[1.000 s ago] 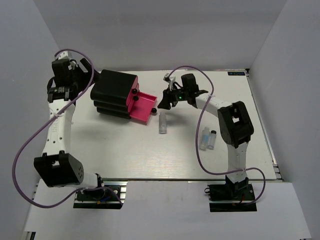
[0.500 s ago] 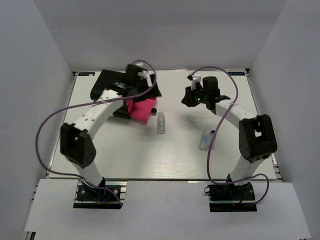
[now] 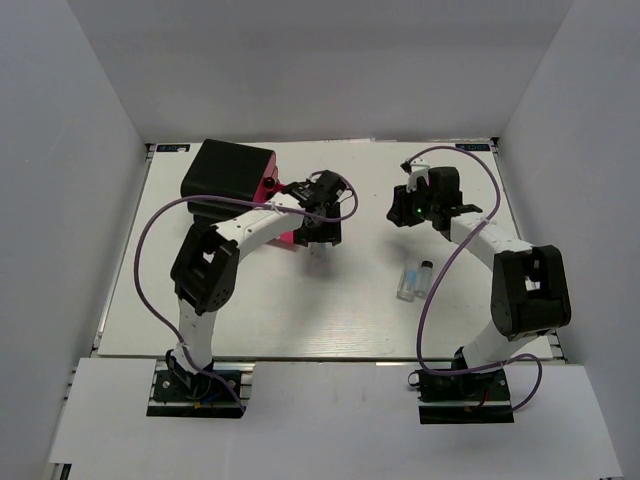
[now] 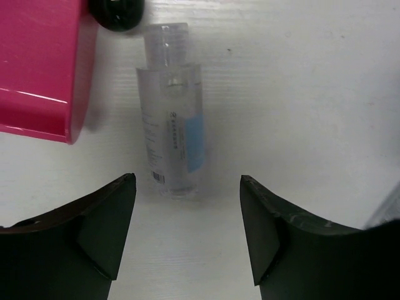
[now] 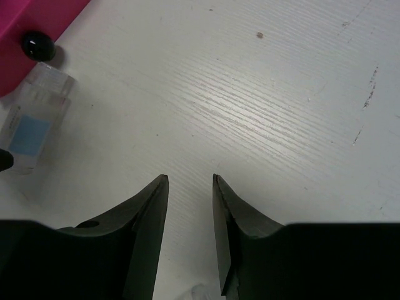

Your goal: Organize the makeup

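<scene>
**Bottle framed by the left gripper, ready for a cross-width grasp**

Makeup left out on the surface [image 3: 300, 320] amounts to 3 pieces in view. The one that matters now is a clear bottle [image 4: 170, 125] lying on its side near the middle of the surface, toward the far edge. It lies just off the outer corner of the open pink drawer [image 4: 37, 62], with its cap beside the drawer's black knob [image 4: 117, 9].

The left gripper [image 4: 187, 179] hangs directly over the bottle's base with its jaws wide. The base sits just between the fingertips, and bare surface shows on both sides, so nothing is held. The bottle's long axis runs straight away from the gripper, cap at the far end, so closing would pinch it across its width. This looks like the approach to picking it up.

The right gripper [image 5: 189, 181] hovers further toward the right edge. Its jaws are narrow with only bare surface between them, and the bottle lies off to its left, so the left arm is clearly the nearer.

Room is tight on the drawer side, where the left finger must clear the pink wall. The other side is open. 2 small bottles [image 3: 414, 280] wait side by side, toward the near-right, and the black box [image 3: 228, 172] sits at the far-left.
</scene>
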Available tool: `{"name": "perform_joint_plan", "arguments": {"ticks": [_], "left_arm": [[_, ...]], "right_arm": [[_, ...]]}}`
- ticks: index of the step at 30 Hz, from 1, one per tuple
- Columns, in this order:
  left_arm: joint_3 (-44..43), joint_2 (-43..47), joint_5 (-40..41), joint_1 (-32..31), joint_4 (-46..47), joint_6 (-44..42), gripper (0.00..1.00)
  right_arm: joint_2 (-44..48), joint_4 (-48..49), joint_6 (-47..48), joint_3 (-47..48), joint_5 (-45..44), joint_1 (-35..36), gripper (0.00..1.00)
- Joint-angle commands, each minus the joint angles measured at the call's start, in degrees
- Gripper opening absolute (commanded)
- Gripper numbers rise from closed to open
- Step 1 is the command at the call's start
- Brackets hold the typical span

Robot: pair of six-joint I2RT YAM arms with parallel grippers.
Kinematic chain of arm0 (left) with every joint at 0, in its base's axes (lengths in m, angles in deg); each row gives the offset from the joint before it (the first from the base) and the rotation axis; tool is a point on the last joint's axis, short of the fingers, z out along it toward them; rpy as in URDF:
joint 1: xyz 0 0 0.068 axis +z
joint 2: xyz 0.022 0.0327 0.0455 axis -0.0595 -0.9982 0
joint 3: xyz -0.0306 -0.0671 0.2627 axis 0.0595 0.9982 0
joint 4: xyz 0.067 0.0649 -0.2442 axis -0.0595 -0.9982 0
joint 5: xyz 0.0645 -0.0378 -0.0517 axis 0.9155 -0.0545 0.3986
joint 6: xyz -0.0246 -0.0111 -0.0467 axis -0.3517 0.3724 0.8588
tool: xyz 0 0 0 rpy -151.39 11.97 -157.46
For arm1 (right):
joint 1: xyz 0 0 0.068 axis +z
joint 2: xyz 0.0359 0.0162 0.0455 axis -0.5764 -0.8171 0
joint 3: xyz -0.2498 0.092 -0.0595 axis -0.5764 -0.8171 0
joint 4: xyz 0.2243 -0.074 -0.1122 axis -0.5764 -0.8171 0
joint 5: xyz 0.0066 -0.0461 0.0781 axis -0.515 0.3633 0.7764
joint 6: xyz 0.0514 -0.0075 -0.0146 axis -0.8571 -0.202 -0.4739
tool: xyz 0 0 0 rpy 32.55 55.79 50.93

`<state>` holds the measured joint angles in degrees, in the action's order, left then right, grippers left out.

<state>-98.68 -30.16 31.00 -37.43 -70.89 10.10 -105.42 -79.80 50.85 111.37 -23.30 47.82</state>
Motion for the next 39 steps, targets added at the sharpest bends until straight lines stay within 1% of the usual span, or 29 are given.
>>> {"name": "perform_joint_plan", "arguments": {"ticks": [1,2,4,5,8,11,13,14,15,16,18,19,23,24,26,28,30,35,37,38,39], "left_arm": [[-3.3,-0.2,4.3,-0.1,0.0,-0.2,0.76],[-3.5,-0.9,4.7,-0.1,-0.2,-0.3,0.73],[-3.4,-2.9,4.7,-0.1,0.7,-0.4,0.72],[-3.3,-3.9,5.0,-0.1,1.2,-0.6,0.69],[-3.1,-5.4,5.6,-0.6,2.5,-0.8,0.63],[-3.2,-7.3,6.5,-0.6,2.4,-0.9,0.61],[-3.0,-8.0,7.1,-0.6,2.7,-1.2,0.56],[-2.7,-7.9,7.5,-0.6,2.9,-1.3,0.5],[-2.4,-7.3,7.8,-0.6,3.6,-1.4,0.3],[-2.3,-7.2,7.7,-0.6,4.0,-1.7,0.24],[-2.3,-6.1,7.6,-1.3,5.2,-2.3,0.15],[-2.3,-4.5,7.8,-1.9,5.7,-3.2,0.13],[-2.4,1.2,9.5,-2.4,8.7,-6.0,0.12],[-3.7,1.9,10.2,-2.4,8.3,-6.6,0.11],[-6.3,1.9,12.5,-0.9,6.2,-7.9,0.04],[-9.6,1.2,16.3,-0.1,3.1,-9.9,0.01],[-11.1,0.5,17.3,1.7,1.8,-10.8,0.01],[-10.3,0.0,18.8,5.1,2.3,-12.8,0.04],[-10.0,-0.7,19.1,5.9,2.5,-13.5,0.07],[-10.1,-1.0,19.2,6.6,2.8,-13.7,0.1],[-10.0,-1.5,19.2,7.3,2.9,-14.1,0.11]], "right_arm": [[2.0,0.9,-0.6,-0.2,0.4,-0.8,0.41],[1.8,0.9,-0.6,-0.1,0.5,-0.8,0.41],[1.4,0.9,-0.6,0.2,1.0,-1.1,0.41],[1.2,0.9,-0.8,0.4,1.1,-1.2,0.41],[0.9,0.6,-1.3,0.6,1.7,-1.5,0.41],[1.0,0.7,-1.6,0.5,2.1,-1.8,0.41],[1.0,0.6,-1.6,0.3,2.2,-1.8,0.41],[1.0,0.6,-1.6,0.2,2.2,-2.0,0.41],[1.0,0.6,-1.8,0.2,2.2,-2.1,0.41],[1.0,0.7,-1.9,0.3,2.1,-2.1,0.41],[0.9,0.6,-2.0,0.2,2.3,-2.3,0.4],[0.8,0.6,-2.1,0.3,2.5,-2.3,0.4],[0.6,0.7,-1.9,0.4,2.9,-2.5,0.4],[0.5,0.6,-1.8,0.4,3.1,-2.5,0.4],[0.0,0.7,-1.9,0.4,3.4,-2.4,0.4],[-0.5,0.6,-1.8,0.5,3.8,-2.3,0.4],[-0.8,0.7,-1.7,0.9,4.0,-2.5,0.4],[-1.3,0.6,-1.4,1.2,3.7,-2.4,0.4],[-1.3,0.6,-1.3,1.2,3.8,-2.5,0.39],[-1.3,0.6,-1.3,1.2,3.7,-2.5,0.39],[-1.4,0.6,-1.3,1.0,3.7,-2.5,0.39]]}}
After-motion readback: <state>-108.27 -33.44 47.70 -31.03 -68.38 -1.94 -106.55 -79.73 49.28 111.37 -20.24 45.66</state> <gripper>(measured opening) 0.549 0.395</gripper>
